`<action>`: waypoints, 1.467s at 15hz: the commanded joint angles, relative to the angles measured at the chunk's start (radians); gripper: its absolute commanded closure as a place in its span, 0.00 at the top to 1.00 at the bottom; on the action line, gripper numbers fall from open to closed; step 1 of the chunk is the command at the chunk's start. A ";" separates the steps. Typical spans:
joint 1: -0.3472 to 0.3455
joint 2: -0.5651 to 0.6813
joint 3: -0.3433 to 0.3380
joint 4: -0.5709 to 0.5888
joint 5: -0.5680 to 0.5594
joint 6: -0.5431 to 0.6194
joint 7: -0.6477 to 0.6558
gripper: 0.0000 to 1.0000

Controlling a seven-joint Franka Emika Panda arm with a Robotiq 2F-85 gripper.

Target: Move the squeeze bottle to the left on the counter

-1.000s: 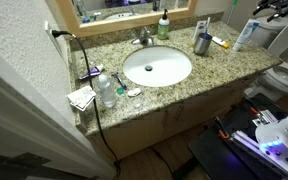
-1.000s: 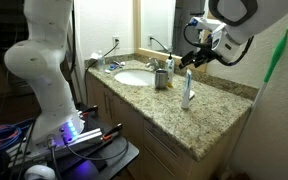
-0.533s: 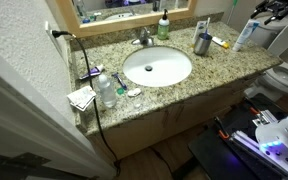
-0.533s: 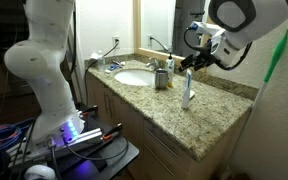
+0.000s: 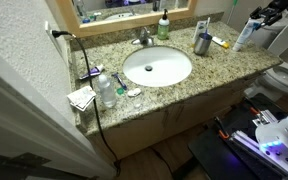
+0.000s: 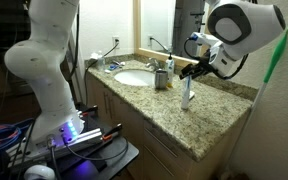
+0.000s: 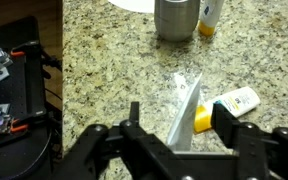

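The squeeze bottle [image 5: 243, 36] is a slim white bottle with blue markings, standing upright on the speckled granite counter [image 5: 216, 72] in front of the metal cup [image 5: 202, 43]. It also shows in an exterior view [image 6: 187, 91]. My gripper [image 6: 197, 68] is open just above and around the bottle's tapering top. In the wrist view the bottle [image 7: 188, 104] stands between my two spread fingers [image 7: 179, 128], and neither finger touches it. From overhead my gripper [image 5: 265, 14] sits right above the bottle.
The metal cup [image 7: 176, 18] stands close to the bottle, on the side of the white sink [image 5: 157, 67]. A white tube with a yellow cap [image 7: 227, 106] lies beside the bottle. A green soap bottle [image 5: 163, 27] stands by the faucet. A clear water bottle [image 5: 106, 92] stands at the far end.
My gripper has come down and closer to the squeeze bottle's top, and has begun to close. The bottle has not moved.
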 commanded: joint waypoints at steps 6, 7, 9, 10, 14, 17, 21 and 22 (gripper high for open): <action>-0.008 -0.018 -0.010 0.010 -0.042 0.014 -0.001 0.10; -0.008 -0.017 -0.009 0.011 -0.042 0.016 -0.001 0.03; -0.011 -0.016 -0.007 0.018 -0.036 0.018 -0.001 0.00; -0.018 -0.013 -0.005 0.030 -0.029 0.005 -0.002 0.00; -0.058 -0.073 -0.005 0.110 0.013 -0.067 -0.033 0.01; -0.085 -0.120 0.006 0.196 0.013 -0.174 -0.101 0.01; -0.064 -0.123 -0.002 0.194 -0.003 -0.147 -0.062 0.01; -0.064 -0.107 0.010 0.213 0.032 -0.144 -0.057 0.01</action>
